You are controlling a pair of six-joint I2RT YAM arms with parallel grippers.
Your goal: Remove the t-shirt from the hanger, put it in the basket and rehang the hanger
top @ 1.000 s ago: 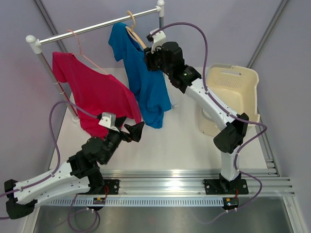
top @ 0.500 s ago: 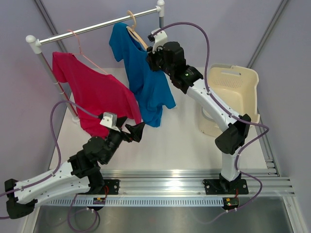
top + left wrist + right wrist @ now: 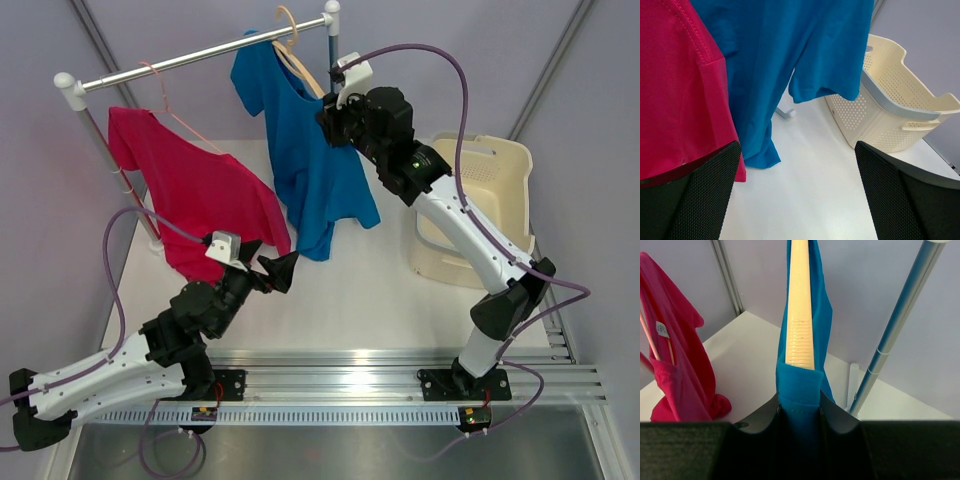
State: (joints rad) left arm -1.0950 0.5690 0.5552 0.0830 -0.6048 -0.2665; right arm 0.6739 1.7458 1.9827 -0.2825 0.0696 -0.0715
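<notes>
A blue t-shirt [image 3: 310,170] hangs on a wooden hanger [image 3: 300,65] at the right end of the metal rail [image 3: 190,62]. My right gripper [image 3: 333,110] is shut on the shirt's shoulder and the hanger arm under it. In the right wrist view the hanger [image 3: 801,305] runs up from the blue cloth [image 3: 799,385] pinched in the gripper [image 3: 799,410]. My left gripper [image 3: 285,270] is open and empty, well above the table. In its own view the gripper [image 3: 797,195] faces the blue hem [image 3: 780,50].
A red t-shirt [image 3: 190,190] hangs on a pink wire hanger [image 3: 160,85] at the rail's left, close to my left gripper. A cream laundry basket [image 3: 500,165] leans at the right. The rail's right post [image 3: 900,325] stands just beside the right gripper.
My right gripper has moved right and up, carrying the blue t-shirt and its hanger toward the rail's right end. The shirt's hem swung right. The left arm has not moved.
</notes>
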